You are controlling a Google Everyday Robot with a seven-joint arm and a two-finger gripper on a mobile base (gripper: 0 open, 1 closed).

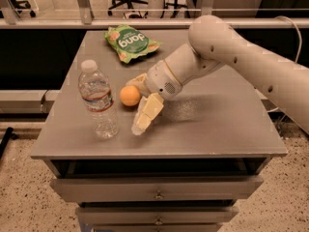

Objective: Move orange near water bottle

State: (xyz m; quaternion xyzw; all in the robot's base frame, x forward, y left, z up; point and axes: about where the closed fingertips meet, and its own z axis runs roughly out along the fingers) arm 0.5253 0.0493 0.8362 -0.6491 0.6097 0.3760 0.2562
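Observation:
The orange (129,95) rests on the grey table (217,129), just right of the water bottle (99,103), which stands upright near the table's front left. My gripper (136,104) is low over the table immediately right of the orange. It is open, with one finger (138,79) behind the orange and the other (146,114) in front of it. The orange sits in the mouth of the open fingers, with a small gap to the bottle.
A green snack bag (129,41) lies at the back of the table. My white arm (227,52) reaches in from the right over the table's middle. Drawers (157,190) sit below the front edge. A railing runs behind the table.

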